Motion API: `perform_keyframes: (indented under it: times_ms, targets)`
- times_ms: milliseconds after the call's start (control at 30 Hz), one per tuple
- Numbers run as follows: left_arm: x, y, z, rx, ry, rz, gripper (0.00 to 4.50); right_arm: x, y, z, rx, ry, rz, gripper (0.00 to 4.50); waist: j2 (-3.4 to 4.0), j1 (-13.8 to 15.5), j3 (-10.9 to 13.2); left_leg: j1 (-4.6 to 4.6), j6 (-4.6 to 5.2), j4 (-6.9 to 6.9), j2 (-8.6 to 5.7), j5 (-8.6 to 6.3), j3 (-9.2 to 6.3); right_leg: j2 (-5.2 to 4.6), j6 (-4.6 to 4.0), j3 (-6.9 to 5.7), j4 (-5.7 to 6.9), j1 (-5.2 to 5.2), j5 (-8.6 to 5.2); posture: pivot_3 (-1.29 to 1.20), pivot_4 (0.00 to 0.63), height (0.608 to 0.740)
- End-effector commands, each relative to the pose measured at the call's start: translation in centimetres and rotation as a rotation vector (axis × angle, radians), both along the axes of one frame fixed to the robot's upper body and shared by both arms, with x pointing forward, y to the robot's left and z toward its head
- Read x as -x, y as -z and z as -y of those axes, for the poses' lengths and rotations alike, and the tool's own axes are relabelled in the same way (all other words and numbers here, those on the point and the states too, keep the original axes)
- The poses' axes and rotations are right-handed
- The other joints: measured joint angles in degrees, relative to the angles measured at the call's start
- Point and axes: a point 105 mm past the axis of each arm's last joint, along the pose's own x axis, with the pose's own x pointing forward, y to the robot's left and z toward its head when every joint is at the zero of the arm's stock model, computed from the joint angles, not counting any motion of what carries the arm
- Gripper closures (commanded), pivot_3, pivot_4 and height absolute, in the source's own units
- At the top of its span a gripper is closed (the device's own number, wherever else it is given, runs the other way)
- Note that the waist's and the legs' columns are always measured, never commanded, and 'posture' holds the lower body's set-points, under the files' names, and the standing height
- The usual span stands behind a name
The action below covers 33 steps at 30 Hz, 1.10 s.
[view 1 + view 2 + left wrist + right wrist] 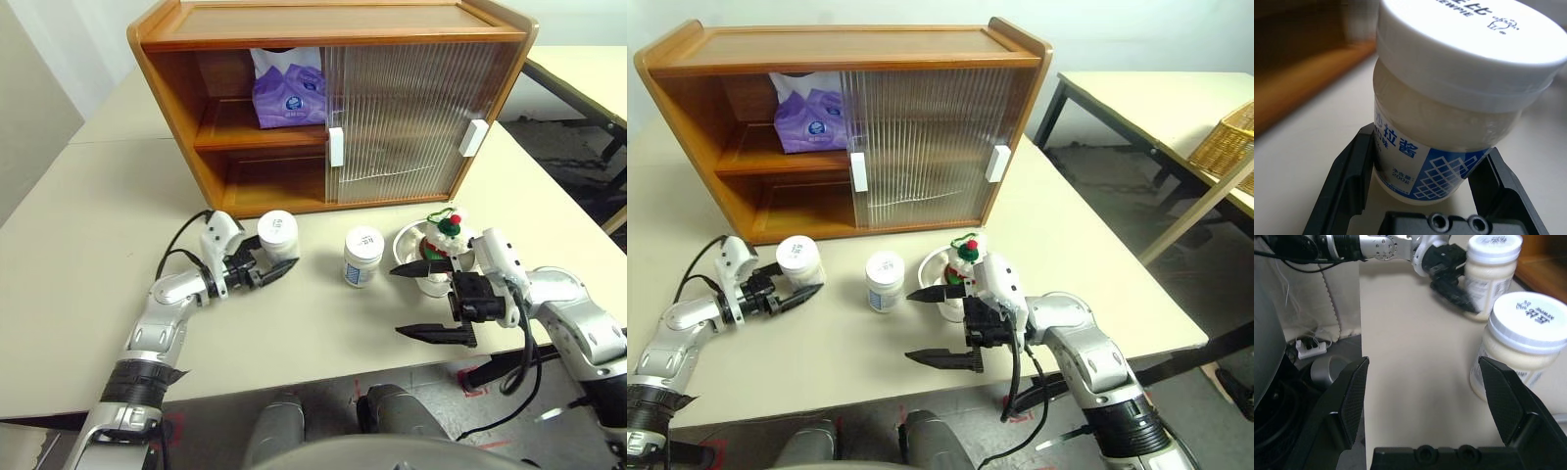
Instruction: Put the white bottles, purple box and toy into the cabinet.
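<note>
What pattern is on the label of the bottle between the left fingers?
A blue diamond grid on the white bottle, best in the left wrist view.

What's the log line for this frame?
left gripper: closed on left white bottle | right gripper: open | purple box: in cabinet

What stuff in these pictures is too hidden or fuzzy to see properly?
- Inside the cabinet behind the ribbed sliding doors: the ribbing blurs whatever is there, in both eye views.
- The purple box: its right edge is hidden by the door.
- The toy: its lower body is hidden by the bowl and right gripper.
- Left wrist view: the cabinet is a blur behind the bottle, and whether the fingers press it is unclear.
</note>
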Motion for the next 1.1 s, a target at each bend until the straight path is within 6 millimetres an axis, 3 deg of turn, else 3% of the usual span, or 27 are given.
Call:
perform_keyframes:
  times_ms: [33, 233, 333, 600, 800, 1100]
  targets:
    - [-1.1, -1.3, 0.0, 0.013, -0.074, 0.048, 1.42, -0.2, -0.9, -0.8, -0.050, 0.011, 0.021, 0.00, -0.02, 0.17, 0.02, 0.00, 0.00, 0.00, -0.03, 0.00, 0.00, -0.03, 0.01, 0.01, 0.00, 0.01, 0.00, -0.08, 0.045, 0.740]
    - [-2.3, -2.6, 0.1, 0.038, -0.157, 0.081, 1.42, 0.1, -1.3, -1.6, -0.078, 0.022, 0.027, 0.00, -0.21, 0.50, 0.20, -0.03, 0.01, 0.01, -0.11, 0.00, -0.02, -0.12, -0.06, 0.01, -0.16, 0.09, 0.03, -0.08, 0.045, 0.740]
    - [-3.9, -3.8, -0.1, 0.062, -0.234, 0.095, 1.42, 0.0, -1.9, -2.1, -0.129, 0.055, 0.031, 0.00, -0.26, 0.48, 0.28, -0.02, 0.01, 0.00, -0.12, 0.00, 0.00, -0.12, -0.52, 0.01, -0.21, 0.12, 0.30, -0.09, 0.046, 0.740]
    - [-7.0, -4.9, 0.1, 0.049, -0.354, 0.109, 1.42, -0.9, -2.8, -2.7, -0.189, 0.169, 0.086, 0.00, -0.34, 0.33, 0.34, 0.06, 0.04, 0.04, -0.18, 0.01, 0.05, -0.09, -0.14, -0.07, -0.33, 0.28, 0.32, -0.11, 0.040, 0.740]
    - [-8.1, -4.2, -0.5, 0.020, -0.442, 0.099, 1.42, -0.7, -2.2, -2.9, -0.196, 0.179, 0.096, 0.00, -0.35, -0.08, 0.34, 0.05, 0.07, 0.08, -0.21, 0.02, 0.06, -0.09, 0.83, -0.07, -0.36, 0.28, 0.41, -0.12, 0.029, 0.740]
    - [-9.0, -3.1, -1.1, 0.018, -0.574, 0.067, 1.42, -1.0, -1.0, -2.3, -0.197, 0.171, 0.107, 0.00, -0.36, -0.27, 0.34, 0.05, 0.15, 0.14, -0.27, 0.07, 0.04, -0.10, 0.83, -0.06, -0.41, 0.32, 0.42, -0.12, 0.031, 0.740]
